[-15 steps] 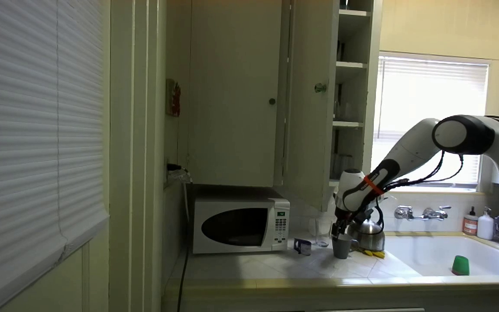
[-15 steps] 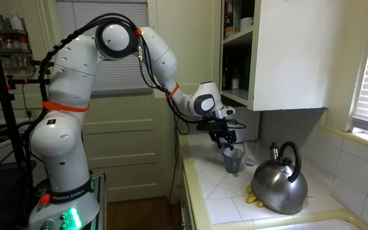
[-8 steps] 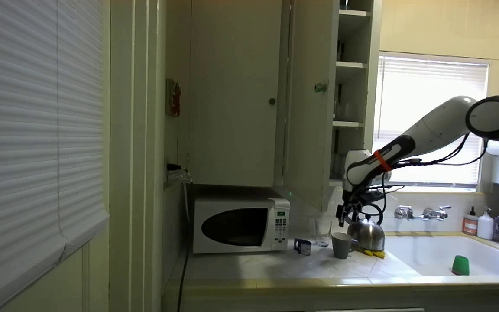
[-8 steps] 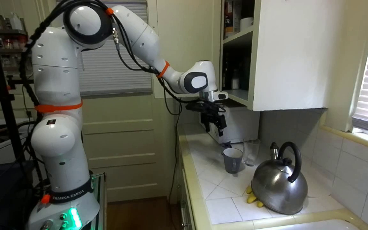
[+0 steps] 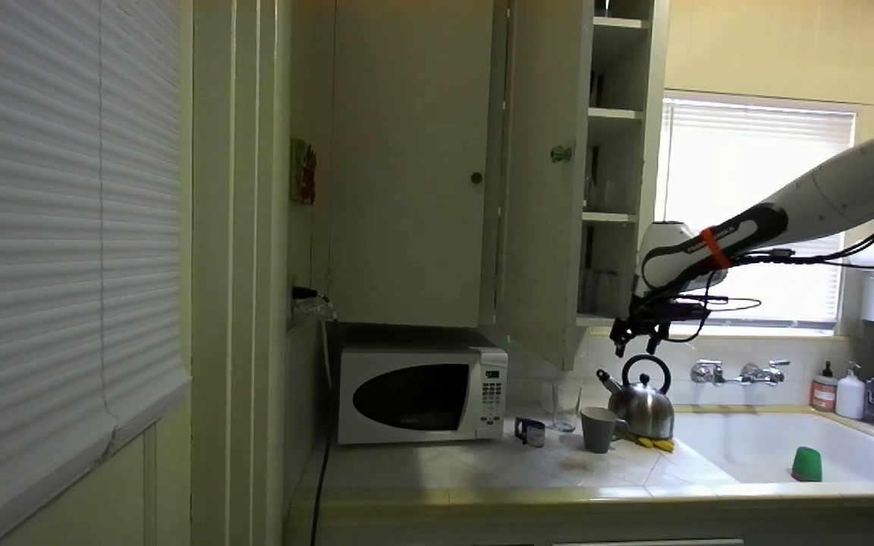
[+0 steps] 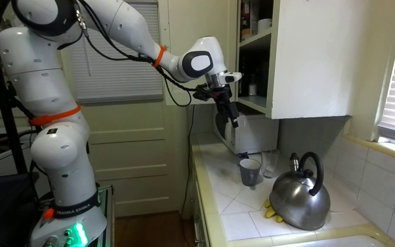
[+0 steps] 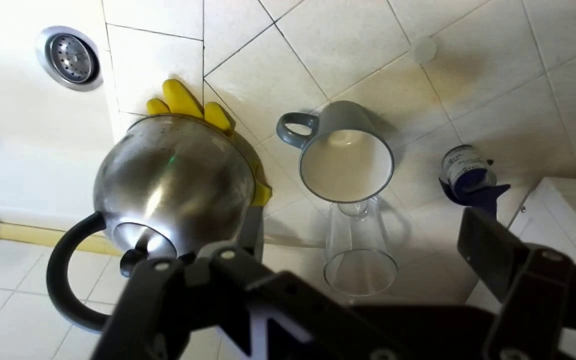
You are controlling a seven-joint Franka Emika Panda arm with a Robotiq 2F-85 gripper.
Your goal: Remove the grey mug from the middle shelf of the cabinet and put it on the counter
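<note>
Claw (image 7: pixel 368 240) hangs well above the desk (image 7: pixel 278 75), jaws wide apart, just air between them. Left to right in the wrist view: sink (image 7: pixel 28 140), which in an exterior view holds a green thing (image 5: pixel 807 465); kettle (image 7: pixel 178 170), upright over a yellow thing (image 7: pixel 182 98); mug (image 7: pixel 346 150), upright on the desk, pale inside showing; glass (image 7: pixel 359 247) near it, see-through.

In an exterior view the grey mug (image 6: pixel 249 175) partly hides the small blue item (image 6: pixel 242 156) behind it, whose lettering (image 7: pixel 460 160) is illegibly small in the wrist view, where the right edge crops the microwave (image 7: pixel 565 215) well apart from the mug.
</note>
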